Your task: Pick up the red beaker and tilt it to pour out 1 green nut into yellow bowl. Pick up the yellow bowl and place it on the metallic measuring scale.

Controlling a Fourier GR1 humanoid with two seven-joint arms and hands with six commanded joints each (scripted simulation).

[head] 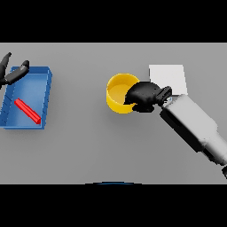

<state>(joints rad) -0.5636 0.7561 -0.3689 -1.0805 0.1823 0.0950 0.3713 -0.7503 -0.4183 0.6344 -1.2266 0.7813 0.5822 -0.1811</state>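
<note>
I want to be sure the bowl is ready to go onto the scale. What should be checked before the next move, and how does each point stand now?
1. Right hand grips the yellow bowl: ok, fingers curl round its right rim.
2. Bowl upright: ok, opening faces up.
3. Green nut inside bowl: cannot tell, none shows.
4. Metallic scale free to receive: ok on the part that shows; the near corner is hidden by the hand.
5. Left hand out of the way: ok, far left over the blue tray.
6. Red beaker put away: ok, lying in the tray.
</note>
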